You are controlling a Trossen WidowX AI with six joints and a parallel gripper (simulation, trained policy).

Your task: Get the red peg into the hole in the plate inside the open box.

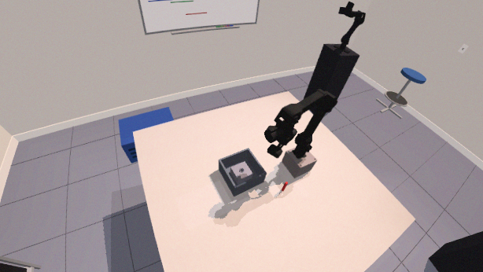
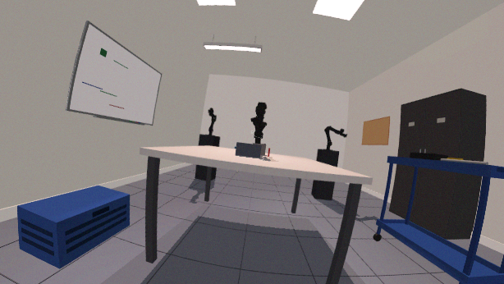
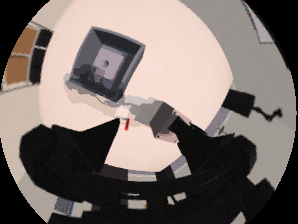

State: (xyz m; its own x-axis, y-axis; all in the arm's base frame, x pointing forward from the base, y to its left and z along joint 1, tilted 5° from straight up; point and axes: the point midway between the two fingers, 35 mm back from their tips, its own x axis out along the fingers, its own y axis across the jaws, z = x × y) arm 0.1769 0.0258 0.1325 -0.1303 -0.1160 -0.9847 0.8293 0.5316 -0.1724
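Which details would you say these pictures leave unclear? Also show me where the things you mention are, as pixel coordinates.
- Hole depth: the hole (image 1: 241,170) (image 3: 105,63) is too small in the top and wrist views.
- Box interior, exterior view: its wall hides it.
- Peg's lower end, wrist view: too small and blurred.
- Cabinet, top view: cut off by the edge, if that is it.

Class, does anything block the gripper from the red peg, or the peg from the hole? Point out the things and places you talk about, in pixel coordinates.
Nothing visible stands between the open gripper (image 3: 148,131) and the red peg (image 1: 284,186) (image 3: 127,124). The open box's wall (image 1: 250,186) stands between peg and hole (image 1: 241,170) (image 3: 105,63).

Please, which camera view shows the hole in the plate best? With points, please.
The wrist view: it looks into the box (image 1: 245,191) (image 2: 245,149) (image 3: 131,75), showing the hole (image 1: 241,170) (image 3: 105,63) unblocked. The top view also shows it, at a slant. In the exterior view, the box's wall hides it.
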